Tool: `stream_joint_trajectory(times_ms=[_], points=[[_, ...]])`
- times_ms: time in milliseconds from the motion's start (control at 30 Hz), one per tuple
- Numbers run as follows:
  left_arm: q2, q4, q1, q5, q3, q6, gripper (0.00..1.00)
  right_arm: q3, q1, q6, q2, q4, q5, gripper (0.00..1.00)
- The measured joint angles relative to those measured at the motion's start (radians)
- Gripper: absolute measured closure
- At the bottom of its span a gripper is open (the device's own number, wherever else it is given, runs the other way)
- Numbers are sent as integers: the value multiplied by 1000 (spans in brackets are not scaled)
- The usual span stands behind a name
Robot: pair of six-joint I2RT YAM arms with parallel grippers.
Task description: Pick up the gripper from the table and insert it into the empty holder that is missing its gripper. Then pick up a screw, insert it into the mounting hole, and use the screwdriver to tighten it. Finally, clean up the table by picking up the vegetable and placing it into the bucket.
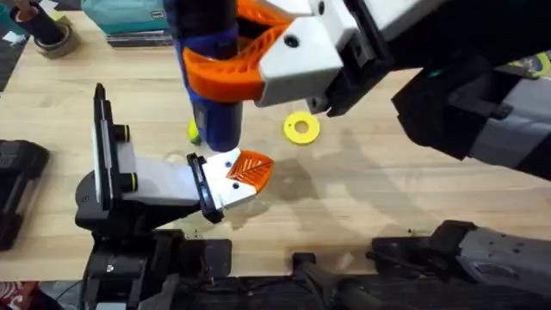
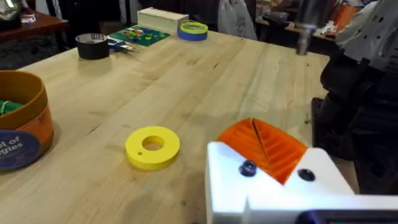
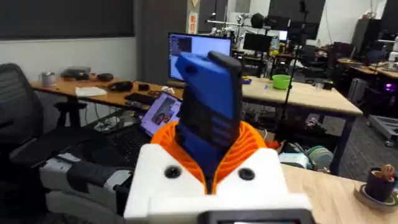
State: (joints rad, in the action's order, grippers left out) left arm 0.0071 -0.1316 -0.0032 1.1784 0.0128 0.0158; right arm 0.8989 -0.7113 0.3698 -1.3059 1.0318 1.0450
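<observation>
Right fingers (image 1: 225, 65) pinch screwdriver (image 1: 213, 86) upright – bit over holder (image 1: 225, 182) (orange gripper (image 1: 250, 169) seated); left fingers: shut, empty.

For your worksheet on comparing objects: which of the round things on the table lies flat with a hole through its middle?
The yellow ring, lying flat on the wood with a hole through its middle. The orange bucket stands upright; the black tape roll sits farther back.

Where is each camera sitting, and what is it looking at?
Overhead: above the table, looking down; both arms show, the right gripper shut on the blue screwdriver standing over the holder.
Left wrist: on the left arm, looking across the tabletop at the yellow disc and bucket; its own jaws sit at the bottom.
Right wrist: on the right arm, facing the room, its jaws around the screwdriver.
Shared: the overhead and left wrist views both show the yellow disc.
</observation>
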Motion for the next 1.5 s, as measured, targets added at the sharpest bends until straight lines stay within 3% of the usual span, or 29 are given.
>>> stream_joint_trajectory(times_ms=[1500], points=[[0, 0, 0, 0, 0, 0, 996, -48, -22, -111, -86, -1, 33, 978]])
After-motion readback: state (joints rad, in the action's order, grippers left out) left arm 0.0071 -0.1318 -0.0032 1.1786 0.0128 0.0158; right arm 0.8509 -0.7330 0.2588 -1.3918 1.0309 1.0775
